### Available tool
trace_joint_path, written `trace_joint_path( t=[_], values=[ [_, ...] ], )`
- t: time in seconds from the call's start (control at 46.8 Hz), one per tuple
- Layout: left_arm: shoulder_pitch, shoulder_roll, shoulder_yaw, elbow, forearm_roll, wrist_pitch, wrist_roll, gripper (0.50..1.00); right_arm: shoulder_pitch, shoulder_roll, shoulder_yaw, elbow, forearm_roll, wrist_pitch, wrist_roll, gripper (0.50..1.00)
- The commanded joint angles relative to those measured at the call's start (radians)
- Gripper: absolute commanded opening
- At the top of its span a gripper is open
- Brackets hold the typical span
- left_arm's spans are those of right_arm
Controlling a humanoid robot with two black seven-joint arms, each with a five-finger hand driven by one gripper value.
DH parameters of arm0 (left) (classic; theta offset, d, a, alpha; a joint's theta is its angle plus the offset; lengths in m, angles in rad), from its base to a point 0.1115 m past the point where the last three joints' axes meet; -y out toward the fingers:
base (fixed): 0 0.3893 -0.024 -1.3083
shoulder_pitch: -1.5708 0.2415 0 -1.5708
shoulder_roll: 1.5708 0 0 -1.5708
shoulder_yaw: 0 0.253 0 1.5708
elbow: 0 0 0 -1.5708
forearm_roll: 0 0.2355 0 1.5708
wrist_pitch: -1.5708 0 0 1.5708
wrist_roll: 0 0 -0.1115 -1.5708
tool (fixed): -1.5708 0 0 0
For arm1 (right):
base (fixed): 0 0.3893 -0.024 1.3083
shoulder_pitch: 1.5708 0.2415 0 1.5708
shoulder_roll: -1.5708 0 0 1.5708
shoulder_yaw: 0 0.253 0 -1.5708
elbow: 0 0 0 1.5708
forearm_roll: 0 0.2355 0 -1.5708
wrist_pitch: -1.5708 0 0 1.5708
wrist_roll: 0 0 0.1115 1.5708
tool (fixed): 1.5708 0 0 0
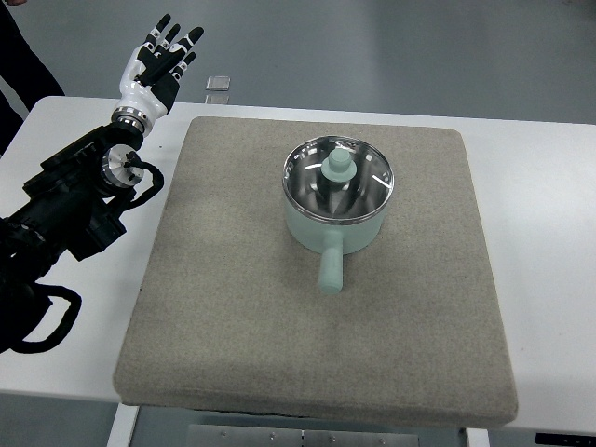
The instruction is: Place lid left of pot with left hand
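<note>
- A dark sleeve (20, 58) of a person shows at the top left corner, beyond the table's far edge.
- The left arm (70, 209), black and bulky, comes in from the left edge and reaches up over the white table (549, 242).
- The left hand (160, 63) is raised past the table's far left corner, fingers (172, 42) spread wide and straight, holding nothing, well apart from the pot.
- A grey mat (233, 335) covers most of the table.
- The pale green pot (337, 200) stands on the mat, a little right of its middle and toward the far side, its handle (331, 268) pointing toward the near edge.
- The glass lid (338, 175) sits on the pot, its green knob (338, 167) upright in the middle.
- The mat to the left of the pot lies bare.
</note>
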Motion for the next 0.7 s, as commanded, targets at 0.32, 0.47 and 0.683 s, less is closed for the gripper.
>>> trace_joint_path(
  t=[0.32, 0.47, 0.683],
  values=[
    [0.008, -0.001, -0.011, -0.002, 0.002, -0.008, -0.008, 0.996, 0.0, 0.0, 0.0, 0.0, 0.0, 0.0, 0.0, 0.924],
    [0.008, -0.001, -0.009, -0.002, 0.002, 0.001, -0.007, 0.996, 0.0, 0.0, 0.0, 0.0, 0.0, 0.0, 0.0, 0.924],
    [-0.011, -0.001, 0.025, 0.0, 0.012, 0.008, -0.007, 0.996, 0.0, 0.0, 0.0, 0.0, 0.0, 0.0, 0.0, 0.924]
  ],
)
